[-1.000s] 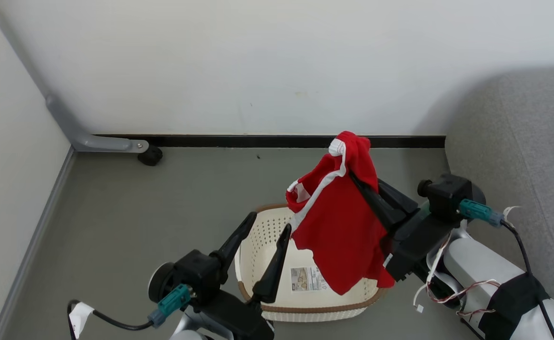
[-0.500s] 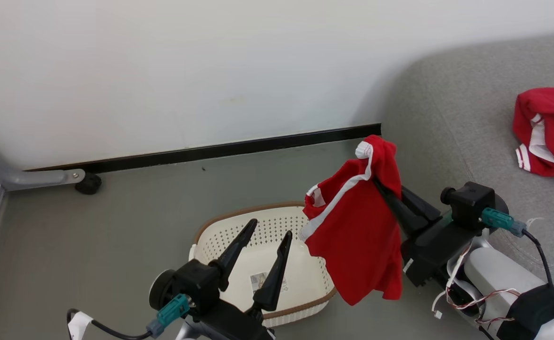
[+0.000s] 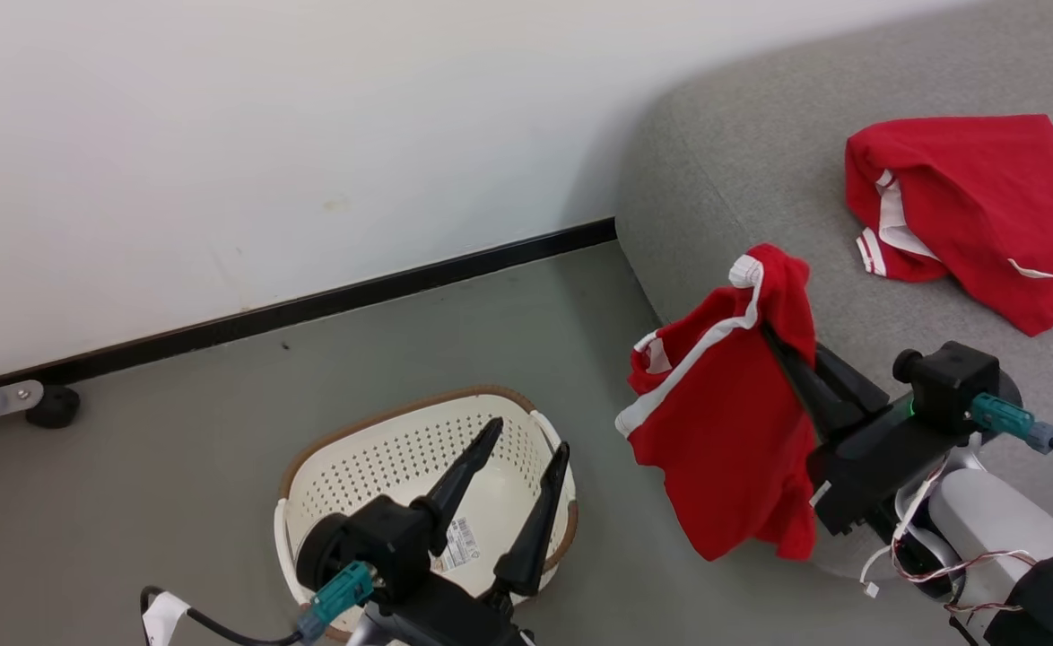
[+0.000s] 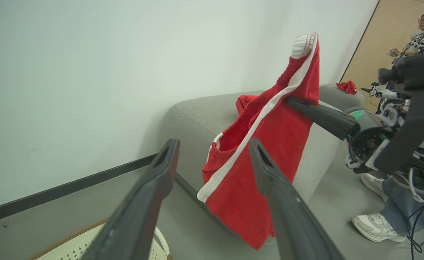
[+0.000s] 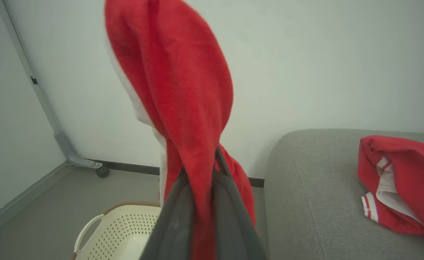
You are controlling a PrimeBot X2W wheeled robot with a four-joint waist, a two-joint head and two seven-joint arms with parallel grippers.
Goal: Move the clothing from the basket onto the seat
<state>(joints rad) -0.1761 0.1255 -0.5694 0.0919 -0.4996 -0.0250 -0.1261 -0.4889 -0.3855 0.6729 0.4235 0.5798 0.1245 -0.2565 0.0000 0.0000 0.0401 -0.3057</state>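
A red garment (image 3: pixel 724 431), soft sports fabric with a white side stripe and a gathered waistband, hangs in mid-air at the centre right of the head view. It is pinched near its top by the right gripper (image 3: pixel 796 363), whose two long dark fingers are closed tight on the cloth. The garment droops in loose folds above the smooth grey floor (image 3: pixel 177 449), just in front of the rounded corner of the seat (image 3: pixel 742 179) and not yet over the cushion. The seat is a broad grey woven cushion in the upper right, and a second red garment (image 3: pixel 966 206) lies crumpled on it with its white trim showing. At the lower centre left the basket (image 3: pixel 356 475) stands on the floor: an oval of cream plastic pierced with small holes under a brown woven-look rim. Its bottom shows a label sticker (image 3: pixel 459 543) and no clothing that I can see. The left gripper (image 3: pixel 529 435) hovers above the basket, fingers spread wide, holding nothing. This looks like the carrying step for the last piece. The next move, I judge, calls for the right arm to bring the cloth up and right until it hangs over the cushion. It should be low enough that the trailing hem lands on the seat rather than sliding off the curved edge, and then the fingers can part. Behind is a plain white wall (image 3: pixel 266 135) with a black skirting (image 3: pixel 356 292). In the left wrist view a person (image 4: pixel 421 32) stands at the upper right.
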